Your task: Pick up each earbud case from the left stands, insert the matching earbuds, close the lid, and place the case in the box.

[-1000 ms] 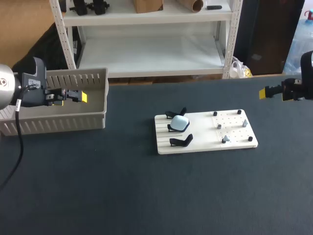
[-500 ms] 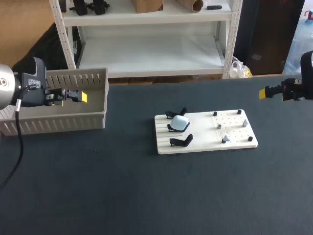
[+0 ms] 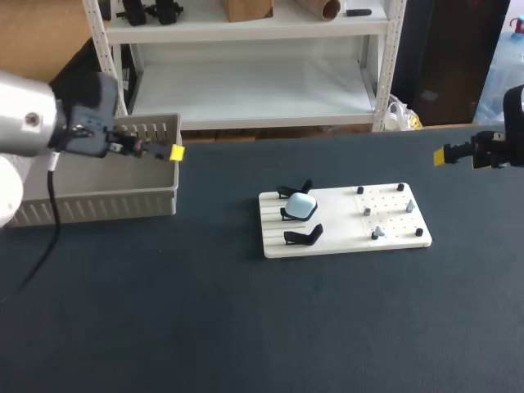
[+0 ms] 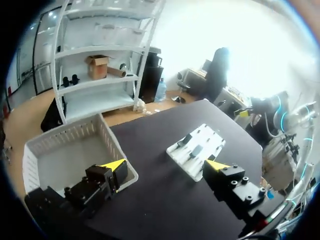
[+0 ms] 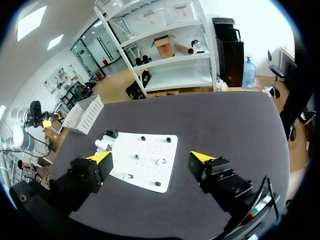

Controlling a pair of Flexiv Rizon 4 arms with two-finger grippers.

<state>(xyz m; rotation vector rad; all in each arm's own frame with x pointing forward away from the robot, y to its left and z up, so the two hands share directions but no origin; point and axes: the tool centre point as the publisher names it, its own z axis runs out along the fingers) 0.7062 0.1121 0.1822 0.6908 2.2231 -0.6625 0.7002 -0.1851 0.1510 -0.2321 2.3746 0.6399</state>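
From where I stand, the left gripper [image 4: 165,167] hangs with its yellow-tipped fingers spread wide and nothing between them, above the right end of the pale grey slatted plastic box [image 3: 90,209]. The box sits at the left of the dark cloth-covered table [image 3: 246,327].

The rounded pale blue earbud case [image 3: 304,205] rests on the middle of three black stands at the left end of the white rectangular pegboard [image 3: 336,214]. The rear stand [image 3: 295,191] and the front stand [image 3: 304,237] hold nothing. Small pale pieces [image 3: 377,233] sit among black pegs on the board's right half; I cannot tell what they are.

The right gripper [image 5: 150,159] hovers near the table's far right edge, fingers apart and holding nothing, well away from the board.
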